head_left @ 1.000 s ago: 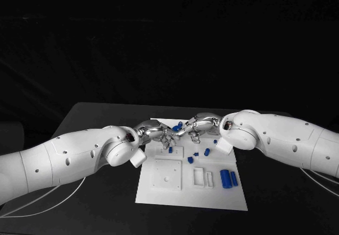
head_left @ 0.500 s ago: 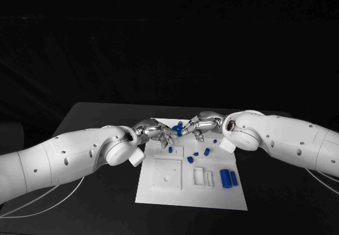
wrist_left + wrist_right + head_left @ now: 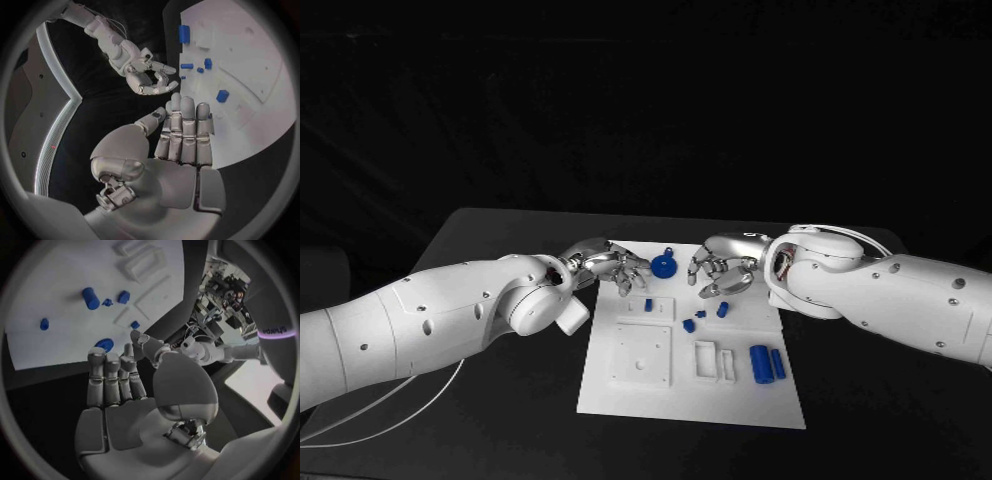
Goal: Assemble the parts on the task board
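Starting at the left: left hand (image 3: 606, 262), released, hovers over the far left corner of the task board (image 3: 646, 400). Shows fingers (image 3: 185, 127) straight and side by side in the left wrist view, palm bare, gripping nothing and touching no part.

Just to its right, lying at the far end of the board between the two hands: round blue part (image 3: 665, 266), a disc-like piece with a small stem pointing away. Sits apart from both hands in the head view. Looks light, rigid and smooth, probably hard plastic, so likely to skid on the white plate or slip from metal fingertips. Best taken by pinching across the rim, or by the stem if a finer hold is wanted; needs little force.

Nearer, toward the middle of the board: small blue pieces (image 3: 689, 325), scattered loose beside the white raised fixtures. Seem equally light and stiff, and easy to knock aside.

Further right: right hand (image 3: 726, 270), also released, fingers loosely curved and apart, nothing between them. Reaches toward the round part in the right wrist view (image 3: 104, 344), fingertips close beside it; cannot tell whether touching.

At the near right of the board: two blue cylinders (image 3: 766, 364), lying side by side, apt to roll.
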